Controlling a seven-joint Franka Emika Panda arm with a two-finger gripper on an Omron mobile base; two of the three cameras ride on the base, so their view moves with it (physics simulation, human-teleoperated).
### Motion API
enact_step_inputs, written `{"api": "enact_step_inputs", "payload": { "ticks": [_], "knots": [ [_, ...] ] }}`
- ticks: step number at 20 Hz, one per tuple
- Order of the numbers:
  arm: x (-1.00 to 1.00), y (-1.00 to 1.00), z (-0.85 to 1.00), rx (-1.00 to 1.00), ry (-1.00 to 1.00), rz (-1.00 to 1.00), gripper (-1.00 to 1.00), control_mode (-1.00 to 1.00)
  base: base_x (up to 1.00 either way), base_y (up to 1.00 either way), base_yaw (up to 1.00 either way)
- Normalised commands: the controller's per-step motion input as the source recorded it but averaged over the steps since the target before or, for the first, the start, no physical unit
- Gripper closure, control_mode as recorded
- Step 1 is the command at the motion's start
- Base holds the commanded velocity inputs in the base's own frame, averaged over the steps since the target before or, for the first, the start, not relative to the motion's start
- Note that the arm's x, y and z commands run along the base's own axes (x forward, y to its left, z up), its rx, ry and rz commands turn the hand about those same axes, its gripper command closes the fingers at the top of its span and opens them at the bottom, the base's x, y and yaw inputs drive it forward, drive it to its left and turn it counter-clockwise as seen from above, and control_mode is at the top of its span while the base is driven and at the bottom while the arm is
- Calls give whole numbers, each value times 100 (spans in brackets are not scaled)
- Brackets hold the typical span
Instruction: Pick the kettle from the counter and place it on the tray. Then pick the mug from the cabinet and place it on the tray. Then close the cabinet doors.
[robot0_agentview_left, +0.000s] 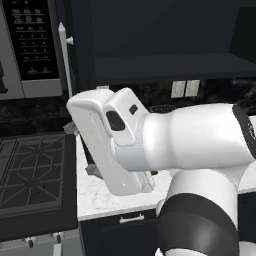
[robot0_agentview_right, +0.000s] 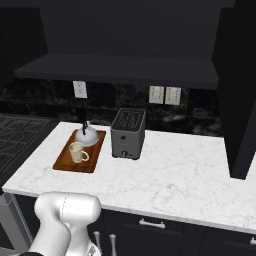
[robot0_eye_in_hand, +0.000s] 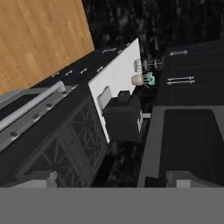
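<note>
A: Jaws wide, holding nothing, the hand view rolled sideways over the stove (robot0_eye_in_hand: 65, 144).

B: Where's the kettle (robot0_agentview_right: 88, 135)?

A: On the tray (robot0_agentview_right: 80, 151) on the counter (robot0_agentview_right: 175, 172), mug (robot0_agentview_right: 77, 152) just in front of it, toaster (robot0_agentview_right: 128, 133) beside. Looks like only the doors are left.

B: Doors?

A: One handle (robot0_agentview_left: 65, 57) by the microwave (robot0_agentview_left: 30, 45); right door (robot0_agentview_right: 240, 100) cut off, cabinet shelf (robot0_agentview_right: 120, 67) too dark to read.

Both base views look forward and down over the counter (robot0_agentview_right: 175, 175); the hand view, rolled, sees another from afar.
</note>
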Motion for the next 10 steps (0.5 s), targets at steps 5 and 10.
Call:
{"api": "enact_step_inputs", "payload": {
  "ticks": [5,10],
  "knots": [
    [4,59,0,-4,-3,-6,-100,-100,0,0,0],
    [21,29,-1,0,0,-19,-100,-100,0,0,0]
  ]
}}
